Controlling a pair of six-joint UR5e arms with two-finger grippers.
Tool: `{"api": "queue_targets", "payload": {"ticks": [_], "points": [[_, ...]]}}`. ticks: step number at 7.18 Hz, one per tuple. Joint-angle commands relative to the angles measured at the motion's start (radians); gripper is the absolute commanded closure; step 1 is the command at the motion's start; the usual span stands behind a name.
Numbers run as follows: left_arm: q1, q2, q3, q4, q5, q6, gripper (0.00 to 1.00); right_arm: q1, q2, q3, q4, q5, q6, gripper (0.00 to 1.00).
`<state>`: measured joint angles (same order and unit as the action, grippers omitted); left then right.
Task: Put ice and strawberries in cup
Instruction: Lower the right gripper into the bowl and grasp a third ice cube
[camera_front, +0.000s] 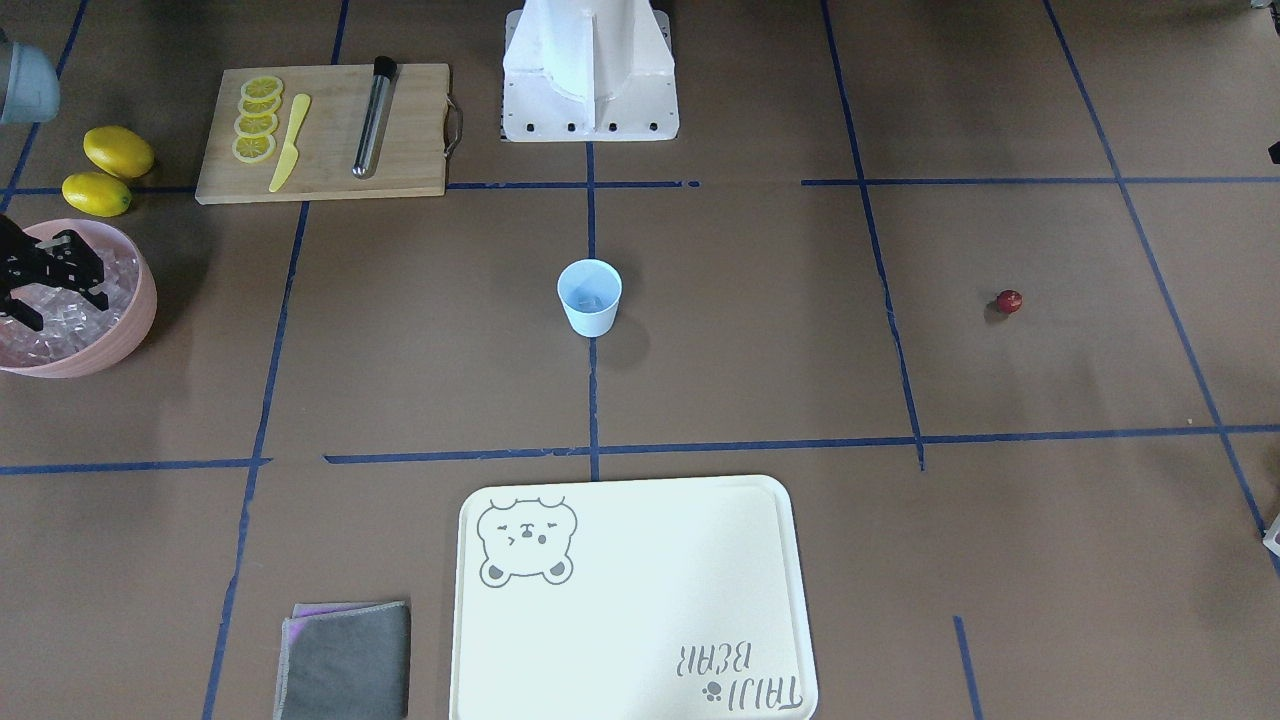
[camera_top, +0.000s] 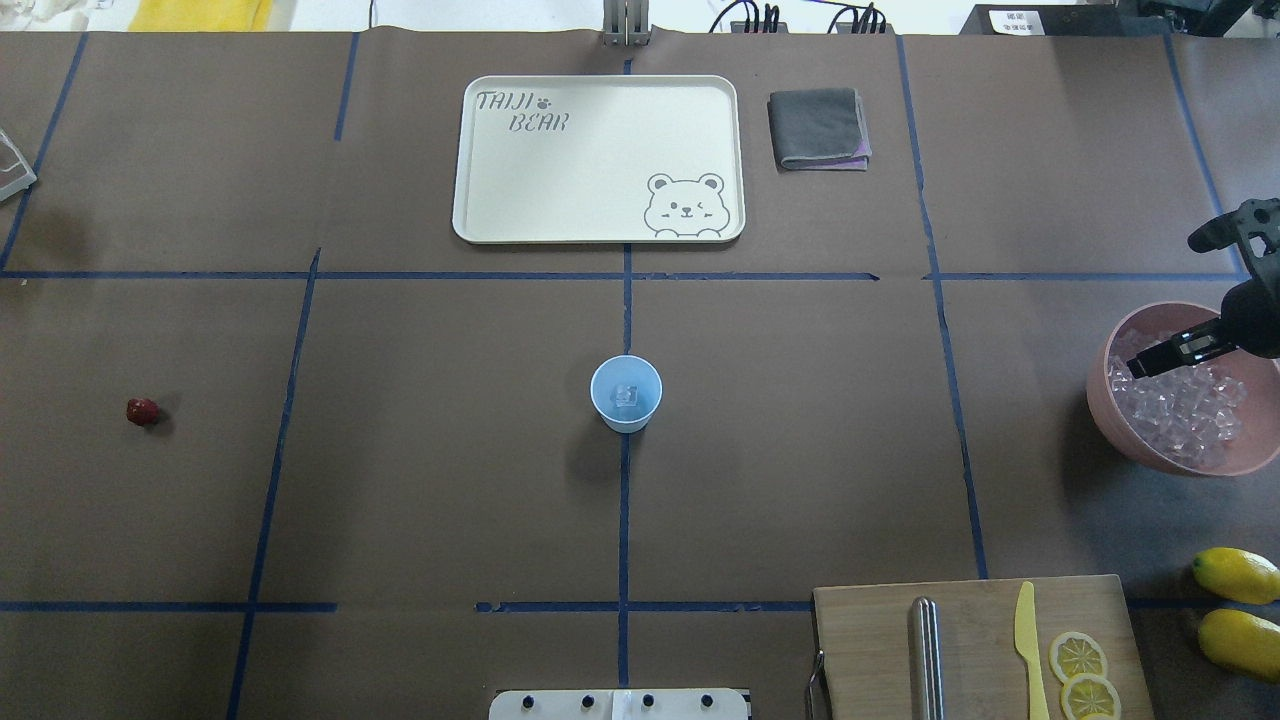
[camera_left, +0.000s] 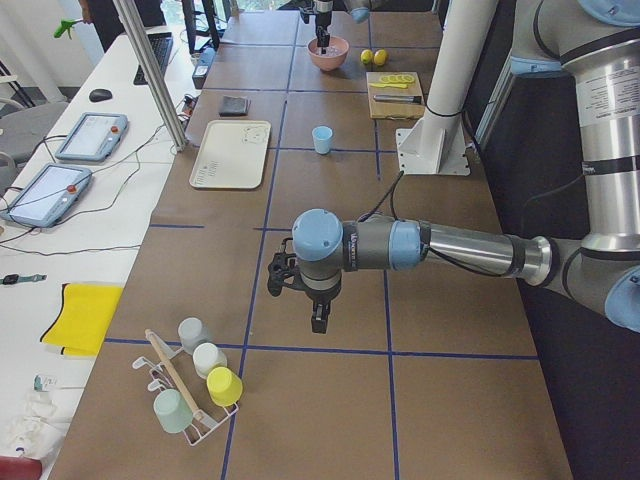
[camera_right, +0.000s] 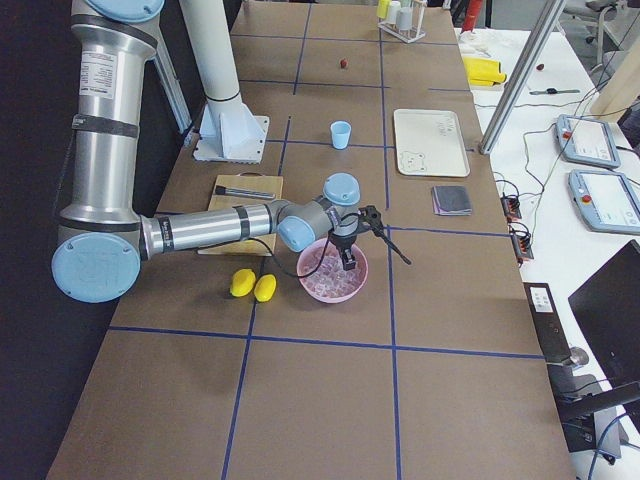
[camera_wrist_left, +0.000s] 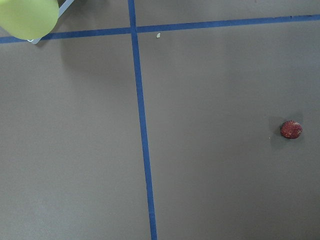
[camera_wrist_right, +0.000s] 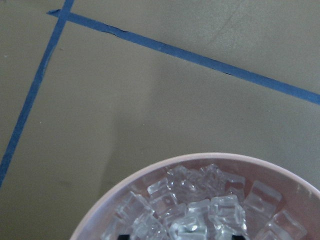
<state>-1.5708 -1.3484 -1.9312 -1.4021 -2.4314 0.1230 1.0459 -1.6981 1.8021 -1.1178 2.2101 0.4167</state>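
Note:
The pale-blue cup (camera_top: 626, 392) stands upright at the table's centre with one clear ice cube (camera_top: 627, 396) inside. A heap of ice (camera_top: 1185, 408) fills the pink bowl (camera_top: 1150, 445) at the right edge. My right gripper (camera_top: 1140, 366) hangs open over that heap, its fingers spread just above the cubes (camera_wrist_right: 200, 212). One dark-red strawberry (camera_top: 142, 411) lies alone far to the left, and it also shows in the left wrist view (camera_wrist_left: 291, 129). My left gripper (camera_left: 300, 305) hovers above bare table; I cannot tell whether it is open or shut.
A cream tray (camera_top: 480, 200) and a grey cloth (camera_top: 818, 128) lie at the far side. A wooden board (camera_top: 970, 650) near the robot's base carries lemon slices, a yellow knife and a metal tool, with two lemons (camera_top: 1238, 605) beside it. A cup rack (camera_left: 190, 400) stands by the left arm.

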Motion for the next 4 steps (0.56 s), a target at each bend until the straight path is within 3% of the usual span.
{"api": "queue_targets", "payload": {"ticks": [1, 3, 4], "points": [[0.0, 0.0, 0.0, 0.0, 0.0, 0.0, 0.0, -0.001, -0.014, -0.003, 0.0, -0.004, -0.001, 0.29], [0.0, 0.0, -0.002, 0.0, 0.0, 0.001, 0.0, -0.007, -0.012, -0.003, -0.004, -0.024, 0.001, 0.39], [0.0, 0.0, -0.002, 0.0, 0.0, 0.001, 0.0, -0.009, -0.012, -0.003, -0.004, -0.03, 0.001, 0.59]]}}
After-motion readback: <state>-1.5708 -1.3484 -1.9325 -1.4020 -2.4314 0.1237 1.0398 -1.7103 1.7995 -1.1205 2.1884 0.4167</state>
